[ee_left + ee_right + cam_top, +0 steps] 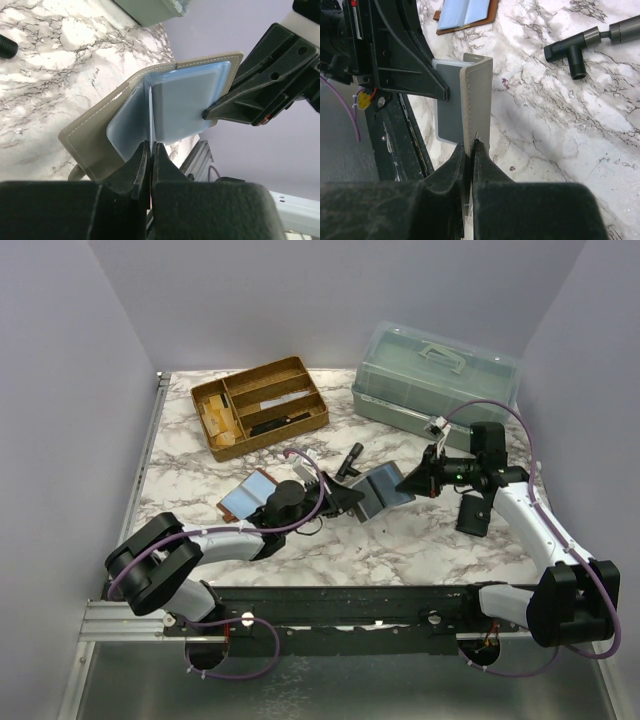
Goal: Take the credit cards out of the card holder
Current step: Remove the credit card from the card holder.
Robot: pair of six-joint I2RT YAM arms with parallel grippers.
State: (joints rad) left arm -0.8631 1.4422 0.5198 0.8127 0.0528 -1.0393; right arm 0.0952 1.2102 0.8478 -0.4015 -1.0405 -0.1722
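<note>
The grey card holder (385, 490) is held up off the marble table between my two grippers, spread open. In the left wrist view the card holder (92, 145) shows light-blue credit cards (185, 102) in its pockets. My left gripper (150, 146) is shut on the thin edge of one plastic sleeve (150, 115) at the fold. My right gripper (471, 144) is shut on the edge of the card holder's cover (479, 95), with a credit card (447, 107) showing behind it. From above, the left gripper (352, 498) and right gripper (408, 480) face each other.
A brown card holder (248, 497) with light-blue cards lies open on the table to the left. A black T-shaped tool (580, 45) lies behind, and a black pouch (472, 512) to the right. A wooden tray (258, 405) and a green toolbox (435, 375) stand at the back.
</note>
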